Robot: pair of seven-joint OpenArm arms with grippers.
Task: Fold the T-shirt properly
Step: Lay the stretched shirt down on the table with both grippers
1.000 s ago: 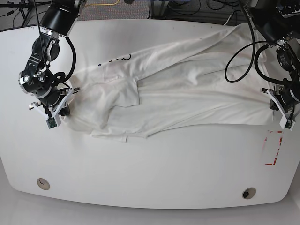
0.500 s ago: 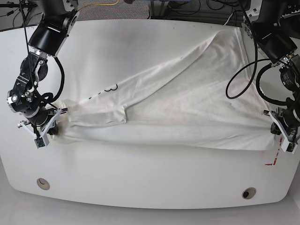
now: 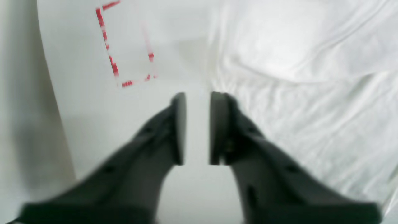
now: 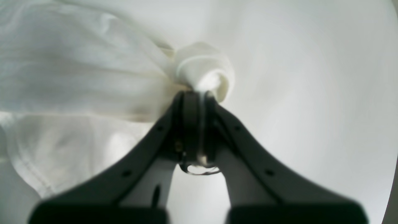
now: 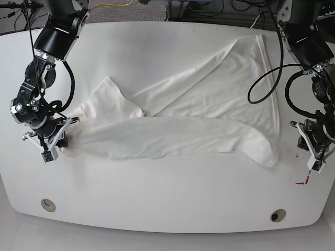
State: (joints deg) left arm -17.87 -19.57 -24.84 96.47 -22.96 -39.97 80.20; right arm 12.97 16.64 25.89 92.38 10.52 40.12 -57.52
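The white T-shirt (image 5: pixel 183 136) lies spread across the table, creased, with one flap folded over along its front edge. No print shows. In the base view my right gripper (image 5: pixel 62 138) is at the shirt's left end. The right wrist view shows this right gripper (image 4: pixel 196 95) shut on a bunched roll of the T-shirt (image 4: pixel 77 71). My left gripper (image 5: pixel 310 152) hovers just off the shirt's right end. Seen from the left wrist, the left gripper (image 3: pixel 197 96) is open a little, with only bare table in the gap. There the T-shirt (image 3: pixel 311 93) lies to the right of the fingers.
Red tape marks (image 5: pixel 305 180) sit on the table by the left gripper, also red tape marks (image 3: pixel 124 46) in the left wrist view. Two round holes (image 5: pixel 48 204) (image 5: pixel 278 215) lie near the table's front edge. Cables hang behind the back edge.
The left gripper has opened and let go of the shirt's right end, which now lies slack on the table. The right gripper keeps its hold and has shifted slightly.
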